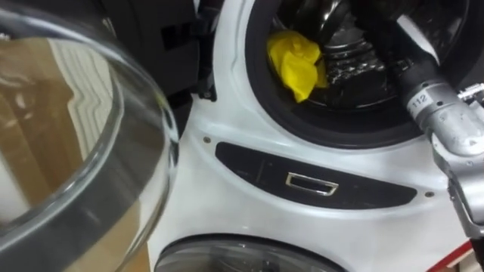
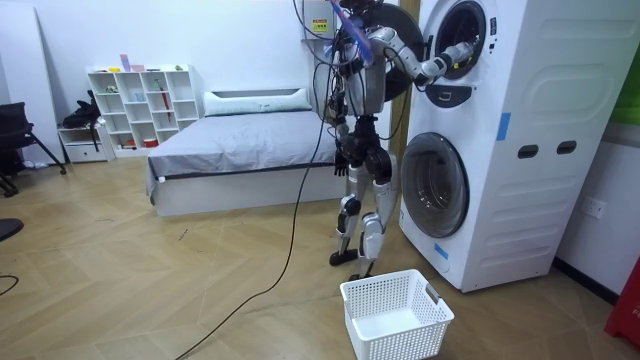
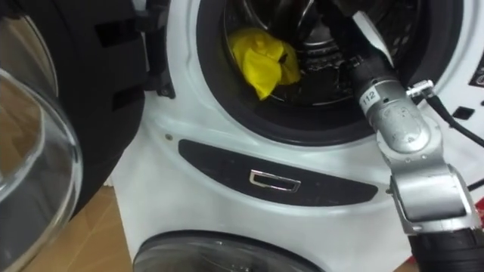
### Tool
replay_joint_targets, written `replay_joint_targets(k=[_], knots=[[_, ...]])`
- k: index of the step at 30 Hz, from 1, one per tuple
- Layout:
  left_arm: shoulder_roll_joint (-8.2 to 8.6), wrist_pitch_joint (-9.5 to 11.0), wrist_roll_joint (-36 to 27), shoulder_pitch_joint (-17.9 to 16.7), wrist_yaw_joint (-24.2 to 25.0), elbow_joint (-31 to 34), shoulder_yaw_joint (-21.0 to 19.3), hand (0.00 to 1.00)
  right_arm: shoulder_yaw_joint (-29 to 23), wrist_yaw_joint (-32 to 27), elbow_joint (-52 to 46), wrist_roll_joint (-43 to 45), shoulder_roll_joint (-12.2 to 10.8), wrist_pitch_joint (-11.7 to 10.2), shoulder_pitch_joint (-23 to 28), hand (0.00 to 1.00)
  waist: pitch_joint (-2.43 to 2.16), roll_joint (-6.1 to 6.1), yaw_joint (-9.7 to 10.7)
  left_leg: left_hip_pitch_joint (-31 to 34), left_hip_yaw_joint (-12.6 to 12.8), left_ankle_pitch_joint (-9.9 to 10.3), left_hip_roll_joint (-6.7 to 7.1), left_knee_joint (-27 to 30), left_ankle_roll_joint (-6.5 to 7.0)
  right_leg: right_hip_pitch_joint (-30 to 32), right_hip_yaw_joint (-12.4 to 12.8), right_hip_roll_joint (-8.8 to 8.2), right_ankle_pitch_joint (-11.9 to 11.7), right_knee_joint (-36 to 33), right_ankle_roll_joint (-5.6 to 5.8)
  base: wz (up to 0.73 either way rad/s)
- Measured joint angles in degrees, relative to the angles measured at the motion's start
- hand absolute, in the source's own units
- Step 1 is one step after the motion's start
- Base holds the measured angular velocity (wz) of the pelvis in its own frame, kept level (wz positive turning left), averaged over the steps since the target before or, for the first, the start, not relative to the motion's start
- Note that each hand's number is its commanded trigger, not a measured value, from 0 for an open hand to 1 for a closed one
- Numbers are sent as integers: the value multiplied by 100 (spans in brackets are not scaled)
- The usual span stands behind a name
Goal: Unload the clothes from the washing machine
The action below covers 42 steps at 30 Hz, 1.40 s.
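A yellow cloth (image 1: 296, 64) lies at the left inside the upper washing machine's drum (image 1: 355, 75), just behind the dark door seal. My right hand (image 1: 382, 41) reaches into the drum from the right. It is beside and slightly beyond the cloth, and its fingers are lost in the dark interior. In the room view I stand upright facing the stacked machines (image 2: 500, 140) with this arm raised into the upper opening. My left hand (image 2: 345, 152) hangs low by my hip.
The upper machine's round glass door (image 1: 91, 151) stands swung open at my left. Below the dark control panel (image 1: 314, 183) is the lower machine's shut door (image 1: 242, 253). A white laundry basket (image 2: 395, 315) sits on the wooden floor by my feet, and a bed (image 2: 240, 145) stands behind me.
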<state>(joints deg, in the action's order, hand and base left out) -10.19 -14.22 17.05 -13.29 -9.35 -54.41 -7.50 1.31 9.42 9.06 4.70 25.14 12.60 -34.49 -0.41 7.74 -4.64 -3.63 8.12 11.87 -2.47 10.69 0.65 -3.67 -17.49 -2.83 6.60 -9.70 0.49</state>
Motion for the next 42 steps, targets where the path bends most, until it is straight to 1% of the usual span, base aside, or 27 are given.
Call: replay_joint_targets(k=[2, 5, 7, 8, 9, 10, 12, 17, 19, 21, 23, 24, 25, 26, 27, 28, 31, 35, 37, 38, 39, 40, 42], knots=[[-8, -10, 4, 26, 0, 12, -4, 0, 0, 75, 266, -6, 14, 15, -87, 0, -4, 34, -9, 0, -24, -4, 24, 10, 10, -18, -14, -30, 5, 0, 8, 8], [-25, -62, 0, -4, 0, 36, -7, 0, 0, 259, 536, -3, 26, 151, -244, 0, 10, 97, -36, 13, -23, -26, 48, 24, 35, -13, -14, -58, 5, -6, 7, 0], [-30, -103, -1, -94, 2, 42, -11, 0, -1, 358, 575, 23, 40, 234, -272, 0, 1, 121, -29, 43, -31, -26, 52, 57, 37, 4, -22, -63, 5, -6, 7, 0], [-31, -125, -4, -107, 4, 41, -15, 0, -1, 376, 574, 32, 53, 239, -272, 0, -7, 132, -31, 59, -33, -26, 53, 62, 37, 17, -23, -64, 5, -5, 6, 0], [-38, -164, 0, -113, 23, 30, -30, 0, 0, 403, 571, 110, 59, 245, -272, 0, -28, 159, -48, 84, -29, -33, 53, 68, 39, 51, -19, -63, 3, -14, 1, 0], [-55, -171, 5, -114, 60, 30, -32, 0, 4, 457, 575, 255, 59, 248, -272, 0, -28, 165, -51, 95, -29, -47, 52, 73, 39, 69, -22, -63, 1, -29, -1, 0], [-67, -165, 4, -103, 118, 31, -38, 0, 22, 470, 577, 327, 59, 249, -272, 0, -26, 164, -61, 88, -25, -57, 51, 73, 40, 72, -18, -63, 0, -40, -2, 0], [-74, -161, 0, 6, 122, 17, -19, 0, 74, 516, 540, 504, 60, 255, -273, 0, 2, 160, -124, 64, 5, -58, 33, 54, 34, 93, 17, -52, 6, -86, 0, -3], [-82, -161, 2, 84, 121, -28, 19, 0, 180, 529, 333, 670, 105, 344, -282, 0, 6, 180, -210, 106, 38, -63, 33, 50, 22, 155, 38, -46, 28, -92, -37, -8], [-82, -164, 2, 115, 121, -30, 56, 0, 254, 597, 310, 726, 108, 373, -479, 0, 22, 196, -221, 118, 41, -67, 61, 47, 13, 180, 39, -35, 43, -82, -59, 0], [-103, -173, -2, 115, 121, -27, 97, 0, 272, 625, 153, 837, 113, 421, -579, 0, 16, 205, -228, 110, 45, -76, 45, 38, -3, 206, 34, -20, 47, -82, -66, 0], [-120, -171, -8, 127, 121, -28, 105, 0, 333, 625, -112, 855, 113, 450, -579, 0, 21, 199, -230, 103, 48, -78, 22, 40, -14, 206, 19, -5, 47, -78, -66, 0], [-149, -165, -8, 140, 121, -29, 163, 0, 449, 624, -416, 899, 112, 450, -579, 0, 37, 176, -262, 94, 48, -72, 9, 25, -25, 208, 10, 8, 47, -85, -65, 0], [-162, -154, -7, 155, 122, -29, 201, 0, 509, 625, -573, 935, 112, 450, -579, 0, 44, 166, -281, 87, 52, -70, 2, 14, -29, 211, 11, 16, 47, -89, -65, 0], [-167, -114, -5, 203, 123, -30, 208, 0, 602, 626, -870, 1074, 112, 441, -584, 0, 52, 155, -317, 86, 56, -66, -10, -3, -35, 224, 10, 28, 47, -91, -65, -3], [-168, -59, -5, 259, 124, -30, 208, 0, 658, 631, -1061, 1195, 112, 422, -606, 0, 73, 125, -360, 85, 60, -65, -15, -21, -37, 236, 11, 34, 48, -91, -64, 0], [-185, 75, -5, 310, 124, -25, 208, 0, 659, 675, -1219, 1384, 112, 403, -626, 0, 80, 101, -380, 65, 74, -67, -15, -79, -40, 249, 9, 36, 51, -88, -59, -2], [-190, 94, -7, 397, 108, -26, 207, 0, 665, 718, -1423, 1439, 111, 433, -625, 0, 81, 99, -364, 41, 129, -68, -14, -127, -41, 266, 6, 35, 52, -86, -57, -7], [-191, 104, -7, 471, 89, -26, 206, 0, 706, 798, -1622, 1729, 106, 455, -625, 0, 82, 97, -377, 23, 145, -68, -19, -151, -41, 267, 11, 41, 52, -87, -57, 0], [-191, 108, -6, 479, 85, -26, 210, 0, 731, 822, -1682, 1807, 106, 458, -625, 55, 82, 98, -375, 23, 147, -68, -20, -154, -41, 269, 9, 42, 52, -87, -57, 0], [-190, 124, -6, 488, 83, -26, 213, 0, 790, 859, -1790, 1912, 106, 459, -625, 79, 81, 98, -370, 22, 152, -68, -22, -160, -42, 273, 8, 44, 52, -86, -57, 0], [-191, 148, -1, 488, 81, -26, 213, 0, 842, 915, -1880, 2047, 106, 460, -625, 100, 80, 99, -372, 21, 144, -68, -22, -166, -42, 273, 4, 46, 52, -84, -57, 0], [-191, 183, 3, 476, 81, -25, 216, 0, 883, 991, -1966, 2289, 98, 501, -625, 100, 76, 101, -372, 16, 139, -68, -20, -173, -42, 273, 3, 48, 52, -83, -57, 0]])
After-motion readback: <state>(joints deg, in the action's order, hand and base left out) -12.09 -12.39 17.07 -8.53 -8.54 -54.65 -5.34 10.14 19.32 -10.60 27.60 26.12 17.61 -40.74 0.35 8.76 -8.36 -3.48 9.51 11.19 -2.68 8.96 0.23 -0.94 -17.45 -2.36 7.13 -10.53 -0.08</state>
